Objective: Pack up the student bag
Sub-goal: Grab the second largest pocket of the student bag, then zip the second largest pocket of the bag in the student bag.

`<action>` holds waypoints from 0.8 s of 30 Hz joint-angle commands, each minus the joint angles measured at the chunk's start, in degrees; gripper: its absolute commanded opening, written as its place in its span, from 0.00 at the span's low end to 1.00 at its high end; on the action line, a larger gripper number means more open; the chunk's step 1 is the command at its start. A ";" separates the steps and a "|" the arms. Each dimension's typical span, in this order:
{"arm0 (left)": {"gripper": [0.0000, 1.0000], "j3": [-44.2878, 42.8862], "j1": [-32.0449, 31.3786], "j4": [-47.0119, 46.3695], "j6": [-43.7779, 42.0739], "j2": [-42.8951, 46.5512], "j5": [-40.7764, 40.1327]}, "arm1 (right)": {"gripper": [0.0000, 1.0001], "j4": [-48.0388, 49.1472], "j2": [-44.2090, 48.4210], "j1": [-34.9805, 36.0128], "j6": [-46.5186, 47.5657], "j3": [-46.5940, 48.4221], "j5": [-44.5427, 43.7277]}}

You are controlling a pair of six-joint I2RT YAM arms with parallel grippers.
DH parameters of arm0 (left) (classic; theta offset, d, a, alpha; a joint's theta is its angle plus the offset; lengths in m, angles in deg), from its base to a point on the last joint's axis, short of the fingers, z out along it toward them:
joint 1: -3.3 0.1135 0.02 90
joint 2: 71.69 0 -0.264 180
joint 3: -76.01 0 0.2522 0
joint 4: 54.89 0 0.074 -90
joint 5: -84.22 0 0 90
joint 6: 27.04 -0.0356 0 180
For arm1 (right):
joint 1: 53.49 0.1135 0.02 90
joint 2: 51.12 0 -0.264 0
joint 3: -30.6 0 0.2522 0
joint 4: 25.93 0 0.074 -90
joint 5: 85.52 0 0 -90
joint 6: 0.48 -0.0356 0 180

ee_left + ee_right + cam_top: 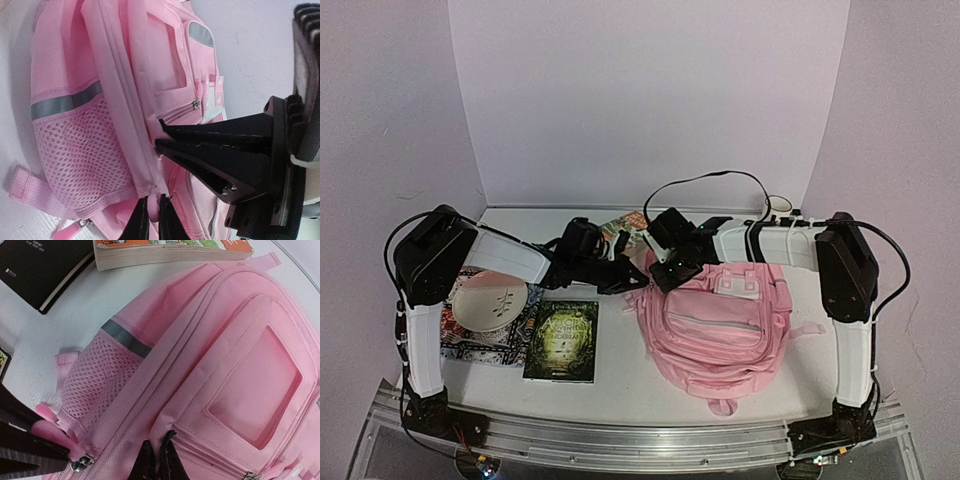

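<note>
Nearest the arms' bases, a green book (561,342) lies flat on the worktop (620,385). To its left, a plate (488,303) rests on a patterned cloth (470,340). The student bag (715,325) lies front-up right of centre, and as far as the views show, nothing has gone inside it.

Both arms meet at the bag's far left corner. The left pincer (155,200) is pressed together on a pink zip tab (50,432) beside the mesh side pocket. The right pincer (160,438) is closed on a fold of the bag's fabric along the seam just next to it. Beyond them are an orange-covered book (170,252) and a cup (778,207) at the back.

This looks like the opening step: one grip on the pull, the other bracing the cloth. The next move likely calls for drawing the tab along its track while the right pincer holds the seam taut, so the soft bag does not drag or bunch.
</note>
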 commanded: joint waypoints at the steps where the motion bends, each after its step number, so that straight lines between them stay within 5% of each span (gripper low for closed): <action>1: 0.03 -0.11 0.04 -3.75 -0.18 1.45 0.55 | 0.00 -0.02 2.75 0.17 0.69 -0.42 1.23; 12: 0.00 6.91 -1.16 -4.39 -8.46 9.31 -4.05 | 0.00 0.05 3.21 -1.37 -0.58 0.49 1.72; 24: 0.00 17.63 -13.23 -4.31 -22.67 19.16 -15.74 | 0.00 -1.80 2.20 -3.33 -5.33 5.37 1.79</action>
